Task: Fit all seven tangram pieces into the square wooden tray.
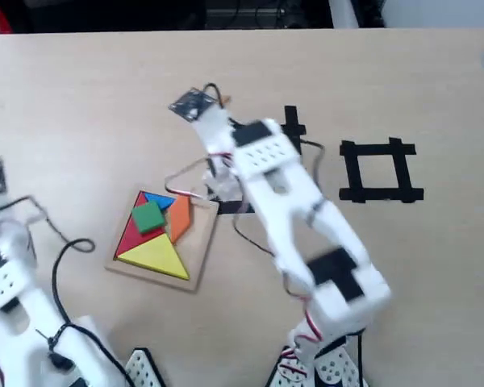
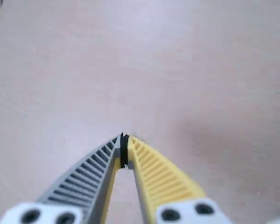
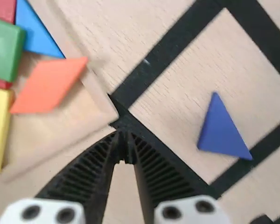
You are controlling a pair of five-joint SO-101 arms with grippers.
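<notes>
Partly filled tray (image 1: pixel 200 238), about eight o'clock from the centre of the table (image 1: pixel 81 97).
Five pieces (image 1: pixel 155 254) inside; blue triangle (image 3: pixel 221 128) waits outside, within a taped square (image 3: pixel 168 51). Left gripper (image 2: pixel 123 151) and right gripper (image 3: pixel 126 149) pressed together, empty.

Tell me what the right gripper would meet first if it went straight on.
The shut right gripper would likely meet the black tape on the table, just beside a corner of the wooden tray; depth is unclear, so it might clip that corner.
</notes>
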